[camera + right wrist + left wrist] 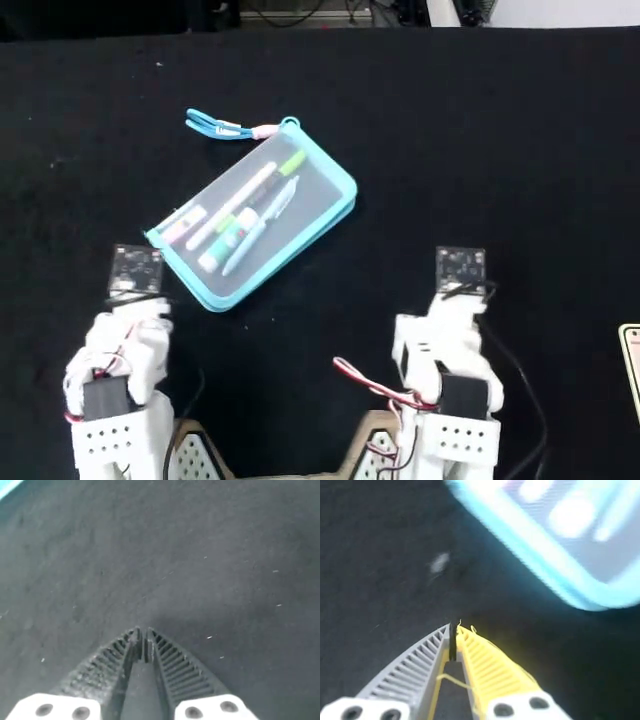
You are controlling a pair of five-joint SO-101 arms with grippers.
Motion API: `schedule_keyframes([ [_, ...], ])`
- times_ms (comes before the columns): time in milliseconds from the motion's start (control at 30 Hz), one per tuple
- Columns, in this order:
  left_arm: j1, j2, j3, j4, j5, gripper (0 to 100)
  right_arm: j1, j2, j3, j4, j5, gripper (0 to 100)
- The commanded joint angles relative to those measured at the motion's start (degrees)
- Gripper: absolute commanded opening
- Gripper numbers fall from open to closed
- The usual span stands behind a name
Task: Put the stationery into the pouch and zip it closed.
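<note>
From above: pouch point(255, 222) slantwise on the bench point(480, 150), pens point(240, 215) inside, long axis running from beside the left arm point(125, 340) away to the strap point(215, 126).

Left wrist: left end effector point(454, 632) pinched together, empty, pouch corner just ahead, off to one side.

Right wrist: right end effector point(142, 637) likewise closed on nothing, well apart from the pouch. Left judged nearer for zipping.

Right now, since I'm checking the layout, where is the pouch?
In the high view the blue-edged pouch lies on the black table, left of centre, just ahead of the left gripper, pens inside.
</note>
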Motion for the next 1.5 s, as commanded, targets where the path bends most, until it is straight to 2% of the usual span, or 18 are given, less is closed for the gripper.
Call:
schedule_keyframes([
  [0,7.9,-0.2,1.8,0.3,-0.3,3,-4.5,-4.6,-0.3,1.1,0.4,1.5],
  [133,11.6,-0.3,1.8,4.8,-0.5,3,-5.5,-4.6,-0.3,1.1,0.4,1.2],
  [333,11.8,-0.3,1.7,2.5,1.2,3,-5.8,-4.6,-0.3,1.1,0.4,1.5],
  [433,11.4,-0.3,1.7,-0.8,12.7,3,-7.8,-4.7,-0.2,0.4,0.4,1.5],
  [500,11.5,-0.3,1.7,-0.3,21.6,3,-9.4,-4.6,-0.2,0.6,0.4,1.5],
  [600,11.5,-0.2,1.7,1.5,29.1,3,-9.8,-4.6,-0.2,0.6,0.4,1.5],
  [700,11.0,-0.1,1.8,3.1,29.2,3,-9.8,-4.4,-0.2,0.8,0.4,1.5],
  [967,-0.2,0.0,1.8,3.1,29.0,3,-9.8,-4.6,-0.2,1.1,0.5,1.5],
  [1100,-2.2,-0.3,1.8,2.5,18.5,3,-9.8,-4.6,-0.2,1.1,0.5,1.5],
  [1167,-2.0,-0.3,1.7,2.6,15.6,3,-9.8,-4.6,-0.2,1.1,0.5,1.5],
  [1333,-2.5,0.0,1.7,4.0,21.0,3,-9.7,-4.7,-0.2,1.1,0.5,1.5],
  [1467,-2.5,-0.2,1.7,4.2,21.4,3,-9.7,-4.7,-0.2,1.1,0.6,1.5],
])
